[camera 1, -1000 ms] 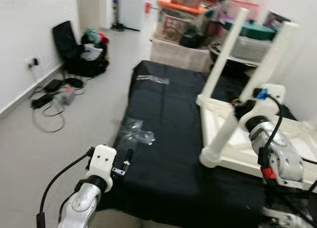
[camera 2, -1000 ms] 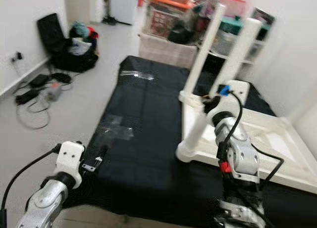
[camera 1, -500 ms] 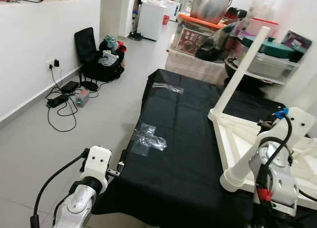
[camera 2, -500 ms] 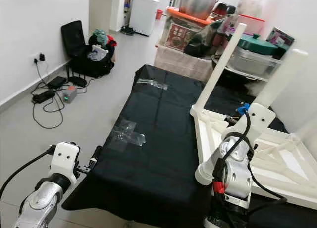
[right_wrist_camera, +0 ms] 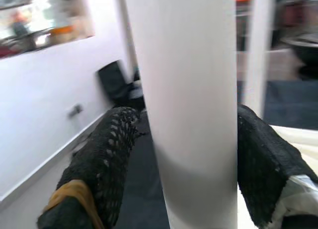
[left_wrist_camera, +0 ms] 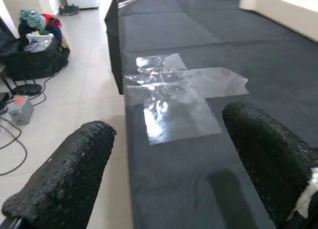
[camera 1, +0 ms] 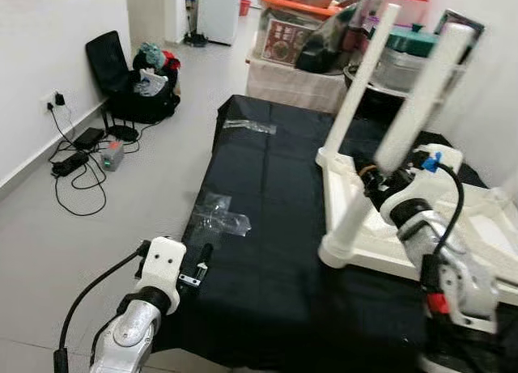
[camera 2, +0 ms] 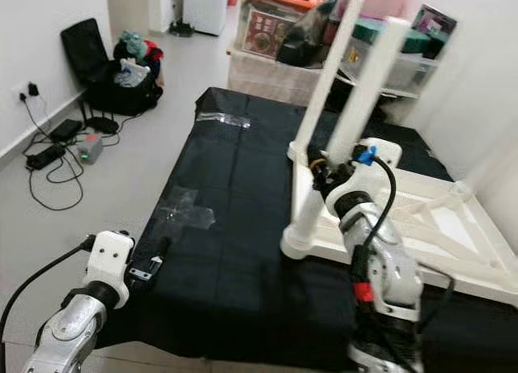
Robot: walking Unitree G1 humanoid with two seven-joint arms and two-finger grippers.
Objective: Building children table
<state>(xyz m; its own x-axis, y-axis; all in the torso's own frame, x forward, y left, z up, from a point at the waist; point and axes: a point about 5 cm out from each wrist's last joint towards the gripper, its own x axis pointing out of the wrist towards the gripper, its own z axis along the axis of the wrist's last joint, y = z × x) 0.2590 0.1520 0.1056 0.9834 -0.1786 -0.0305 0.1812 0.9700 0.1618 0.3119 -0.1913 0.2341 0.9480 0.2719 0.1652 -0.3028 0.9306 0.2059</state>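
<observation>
We have the upturned white table (camera 1: 453, 235) on the black cloth (camera 1: 267, 203). Our right gripper (right_wrist_camera: 181, 154) straddles a table leg (right_wrist_camera: 191, 114), fingers close around it; seating it looks next. Our left gripper (left_wrist_camera: 169, 154) hangs spread wide over clear plastic (left_wrist_camera: 174, 95).

I get bright, even indoor light in both head views, with soft shadows. The black cloth (camera 1: 275, 227) shows glare where clear plastic film (left_wrist_camera: 174, 90) lies. My right wrist view is blurred: the white leg (right_wrist_camera: 186, 105) is normally exposed, and the upper left of the frame is smeared.
</observation>
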